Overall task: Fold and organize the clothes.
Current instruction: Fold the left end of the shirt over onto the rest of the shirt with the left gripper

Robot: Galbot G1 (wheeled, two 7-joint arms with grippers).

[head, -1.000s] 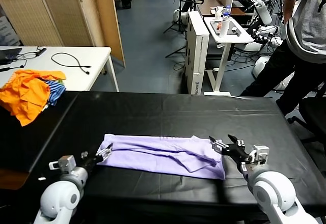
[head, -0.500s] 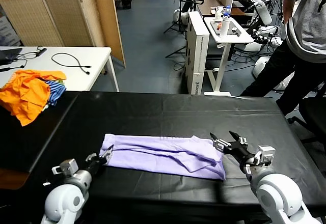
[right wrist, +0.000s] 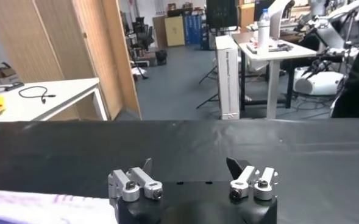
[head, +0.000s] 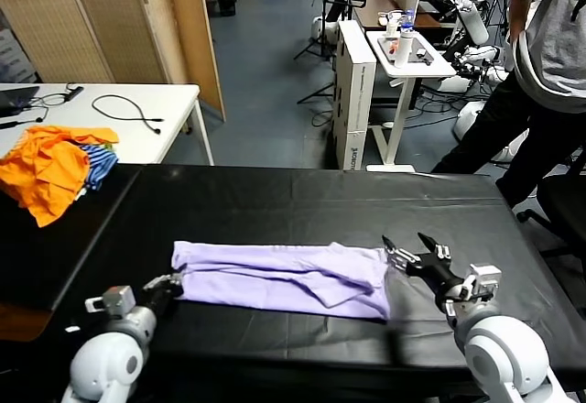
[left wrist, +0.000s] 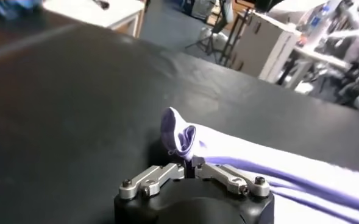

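One pale lavender t-shirt (head: pixel 279 277) lies folded in long strip across black bench (head: pixel 302 197), nearer front edge. Left tool (head: pixel 170 284) clamped on shirt's left end, fabric bunched between fingers. Right tool (head: pixel 415 255), fingers wide apart, at shirt's right end, gripping nothing. One orange and blue-striped garment heap (head: pixel 53 167) at bench's far left corner. No readable writing.

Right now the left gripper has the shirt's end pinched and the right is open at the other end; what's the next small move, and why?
Probably drag the t-shirt further left with the left gripper. The left gripper is shut on its left end, and only one end is gripped, so the fold can be dragged but not lifted evenly.
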